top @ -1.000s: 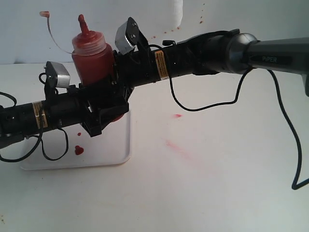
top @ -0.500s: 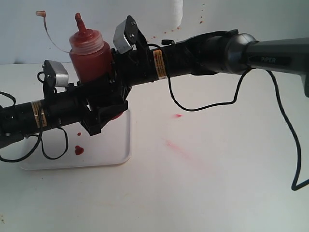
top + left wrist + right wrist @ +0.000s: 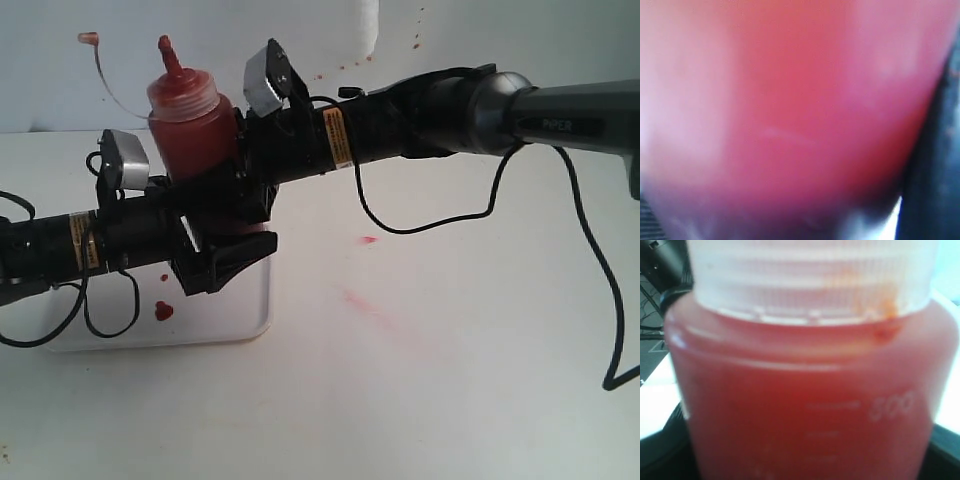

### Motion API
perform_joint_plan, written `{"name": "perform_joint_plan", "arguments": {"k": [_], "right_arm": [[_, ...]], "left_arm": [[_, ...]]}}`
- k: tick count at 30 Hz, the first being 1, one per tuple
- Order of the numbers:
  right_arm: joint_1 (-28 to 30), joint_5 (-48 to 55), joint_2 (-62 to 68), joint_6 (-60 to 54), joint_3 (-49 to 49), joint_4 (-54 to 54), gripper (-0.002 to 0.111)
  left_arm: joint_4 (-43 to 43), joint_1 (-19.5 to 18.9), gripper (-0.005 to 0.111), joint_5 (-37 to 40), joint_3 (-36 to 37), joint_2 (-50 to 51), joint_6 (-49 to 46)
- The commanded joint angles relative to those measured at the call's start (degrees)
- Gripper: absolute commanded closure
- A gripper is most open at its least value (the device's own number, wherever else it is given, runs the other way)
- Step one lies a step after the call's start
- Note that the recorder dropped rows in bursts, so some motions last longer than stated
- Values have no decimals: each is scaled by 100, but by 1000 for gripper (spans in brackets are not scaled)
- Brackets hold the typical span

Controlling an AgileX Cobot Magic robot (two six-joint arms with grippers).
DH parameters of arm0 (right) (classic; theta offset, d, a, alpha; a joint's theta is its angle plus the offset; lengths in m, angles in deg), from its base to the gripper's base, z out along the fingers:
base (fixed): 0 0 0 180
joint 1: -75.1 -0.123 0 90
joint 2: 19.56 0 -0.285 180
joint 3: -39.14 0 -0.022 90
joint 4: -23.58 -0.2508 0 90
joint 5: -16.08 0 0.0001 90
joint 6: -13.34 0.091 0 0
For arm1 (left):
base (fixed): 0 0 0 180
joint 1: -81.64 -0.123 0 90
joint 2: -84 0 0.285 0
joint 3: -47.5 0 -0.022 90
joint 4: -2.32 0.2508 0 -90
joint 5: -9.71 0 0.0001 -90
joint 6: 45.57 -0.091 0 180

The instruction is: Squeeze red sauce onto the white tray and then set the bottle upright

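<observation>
Now the bottle (image 3: 190, 125) is being held upright over the far side of the white tray (image 3: 250, 322), at the left of the tabletop (image 3: 450, 380). It is being pinched around its body by the right gripper (image 3: 243, 185). The left gripper (image 3: 228, 258) is being seen just below it, with its jaws spread wide. A blob of red sauce (image 3: 163, 310) is being carried on the tray's near part.

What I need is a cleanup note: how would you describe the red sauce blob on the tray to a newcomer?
Find the white tray at the left of the exterior view, below the bottle. Toward its near edge lies the red sauce, a dark red blob. Unlike the pale pink smears on the table, it sits inside the rim.
</observation>
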Motion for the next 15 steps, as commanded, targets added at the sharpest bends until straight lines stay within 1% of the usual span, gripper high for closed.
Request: {"name": "perform_joint_plan", "arguments": {"k": [1, 11, 15], "right_arm": [[264, -205, -10, -65, 25, -241, 108], [952, -768, -10, -65, 25, -185, 108], [1307, -768, -10, 64, 25, 392, 108]], "left_arm": [[178, 85, 7, -347, -43, -84, -94], [200, 85, 7, -347, -43, -84, -94], [200, 85, 7, -347, -43, -84, -94]]}}
